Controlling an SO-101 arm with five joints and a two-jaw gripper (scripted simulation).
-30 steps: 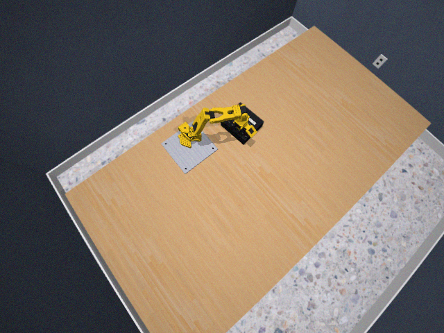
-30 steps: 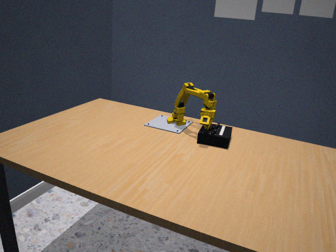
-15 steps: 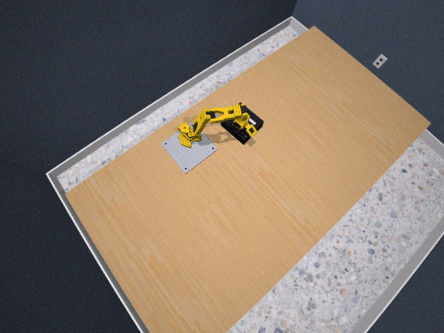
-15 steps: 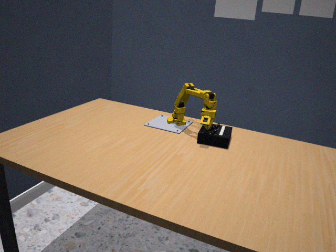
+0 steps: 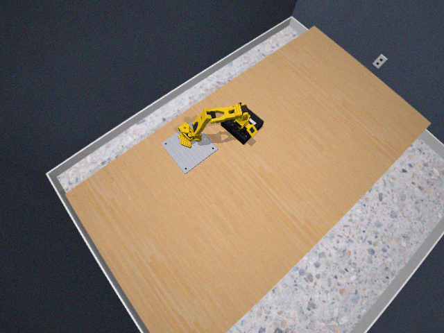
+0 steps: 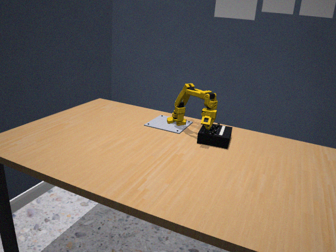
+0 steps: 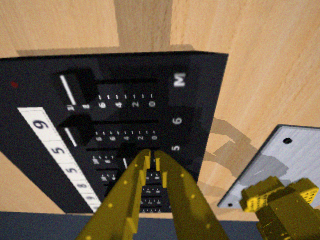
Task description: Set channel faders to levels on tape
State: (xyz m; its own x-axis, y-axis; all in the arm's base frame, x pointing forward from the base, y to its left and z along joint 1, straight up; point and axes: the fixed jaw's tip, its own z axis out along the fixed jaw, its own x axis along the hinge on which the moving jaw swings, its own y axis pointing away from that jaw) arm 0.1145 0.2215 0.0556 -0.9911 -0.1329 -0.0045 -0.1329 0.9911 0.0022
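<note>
The black lighting desk (image 7: pixel 110 130) lies on the wooden table; it also shows in the top view (image 5: pixel 243 125) and in the exterior view (image 6: pixel 214 135). A white tape strip (image 7: pixel 60 157) along its left side carries numbers 9, 5, 5 and more. The master row is marked M (image 7: pixel 179 79); its cap (image 7: pixel 75 87) sits near the high end. The cap of the row below (image 7: pixel 77 131) also sits near the high end. My yellow gripper (image 7: pixel 150 156) is shut, with its tips down over the third row, next to a small cap (image 7: pixel 125 159). The lower rows are hidden behind the fingers.
The grey base plate (image 5: pixel 189 150) of the arm lies beside the desk; it also shows in the wrist view (image 7: pixel 275 170). The wooden table stretches wide on all sides but the back.
</note>
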